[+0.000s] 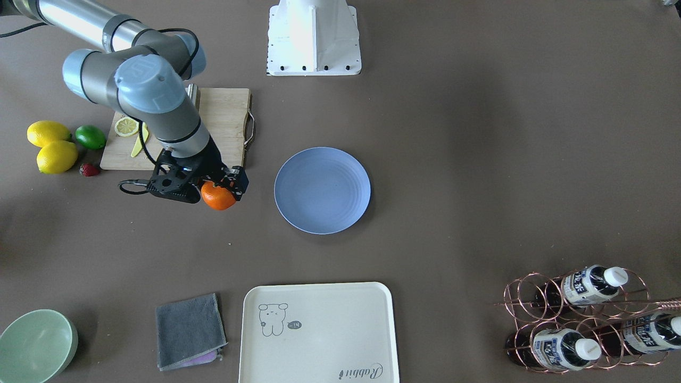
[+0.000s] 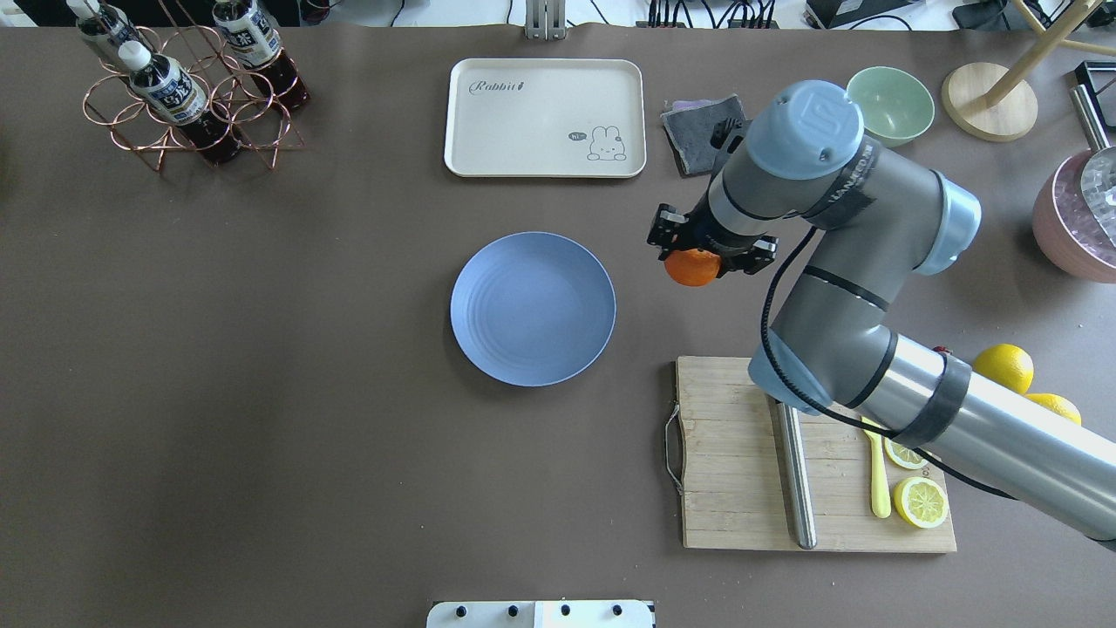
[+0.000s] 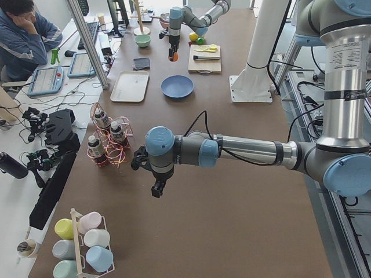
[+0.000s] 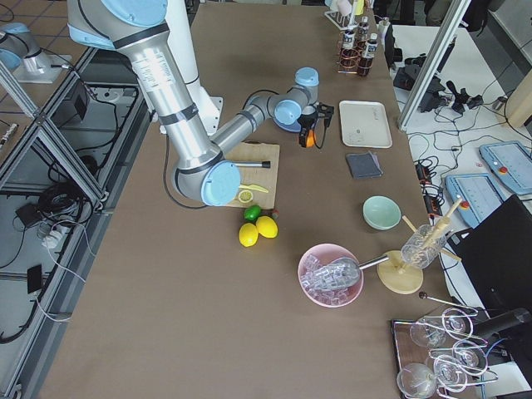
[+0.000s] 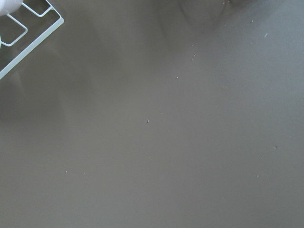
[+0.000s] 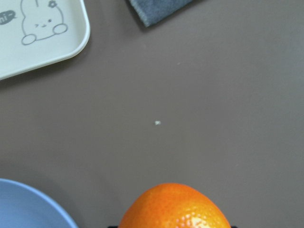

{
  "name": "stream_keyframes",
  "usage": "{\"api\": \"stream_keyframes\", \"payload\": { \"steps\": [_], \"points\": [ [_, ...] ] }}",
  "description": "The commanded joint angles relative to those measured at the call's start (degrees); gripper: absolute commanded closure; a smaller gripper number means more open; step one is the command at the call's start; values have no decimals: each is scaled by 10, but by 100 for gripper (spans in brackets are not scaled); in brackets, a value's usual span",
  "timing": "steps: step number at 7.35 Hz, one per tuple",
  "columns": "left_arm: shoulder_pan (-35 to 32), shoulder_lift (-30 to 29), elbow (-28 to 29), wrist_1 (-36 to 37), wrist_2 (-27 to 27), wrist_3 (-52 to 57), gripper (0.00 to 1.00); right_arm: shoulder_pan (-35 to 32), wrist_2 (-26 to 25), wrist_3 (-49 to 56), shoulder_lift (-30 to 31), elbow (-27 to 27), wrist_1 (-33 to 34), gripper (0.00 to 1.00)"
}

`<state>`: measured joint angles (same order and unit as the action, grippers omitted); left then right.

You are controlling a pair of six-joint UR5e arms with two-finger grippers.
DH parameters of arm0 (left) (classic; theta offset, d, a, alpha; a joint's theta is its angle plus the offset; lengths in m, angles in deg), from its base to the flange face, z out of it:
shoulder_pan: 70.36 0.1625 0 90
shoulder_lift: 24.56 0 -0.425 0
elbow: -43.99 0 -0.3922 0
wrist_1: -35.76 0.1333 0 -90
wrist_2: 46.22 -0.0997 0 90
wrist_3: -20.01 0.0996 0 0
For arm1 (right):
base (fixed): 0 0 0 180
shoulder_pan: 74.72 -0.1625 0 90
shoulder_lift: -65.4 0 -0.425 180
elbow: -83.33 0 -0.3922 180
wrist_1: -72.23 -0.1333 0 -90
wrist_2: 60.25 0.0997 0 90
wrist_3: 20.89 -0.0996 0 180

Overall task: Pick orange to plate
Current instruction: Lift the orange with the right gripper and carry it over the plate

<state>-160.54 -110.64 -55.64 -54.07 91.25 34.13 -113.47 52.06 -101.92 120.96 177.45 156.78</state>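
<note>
My right gripper (image 2: 697,255) is shut on the orange (image 2: 694,269) and holds it above the table, to the right of the periwinkle-blue plate (image 2: 533,308) in the overhead view. The plate is empty. In the front-facing view the orange (image 1: 217,197) hangs left of the plate (image 1: 322,190), a short gap between them. The right wrist view has the orange (image 6: 175,207) at the bottom edge and the plate's rim (image 6: 33,205) at the lower left. My left gripper (image 3: 156,188) shows only in the exterior left view, over bare table; I cannot tell its state.
A wooden cutting board (image 2: 741,453) with lemon slices lies behind the right arm. Lemons (image 1: 53,146), a lime (image 1: 90,136) and a strawberry (image 1: 89,169) sit beside it. A cream tray (image 2: 545,118), grey cloth (image 2: 697,122), green bowl (image 2: 889,105) and bottle rack (image 2: 187,87) line the far side.
</note>
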Motion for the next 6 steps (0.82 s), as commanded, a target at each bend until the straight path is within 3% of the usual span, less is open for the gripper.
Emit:
{"api": "stream_keyframes", "payload": {
  "steps": [1, 3, 6],
  "points": [
    [0, 1, 0, 0, 0, 0, 1, 63, -42, -80, -126, -82, 75, 100],
    [0, 11, -3, -1, 0, 0, 1, 109, -83, -118, -188, -155, 73, 100],
    [0, 12, -3, -1, 0, 0, 1, 133, -111, -124, -193, -191, 36, 100]
  ]
}}
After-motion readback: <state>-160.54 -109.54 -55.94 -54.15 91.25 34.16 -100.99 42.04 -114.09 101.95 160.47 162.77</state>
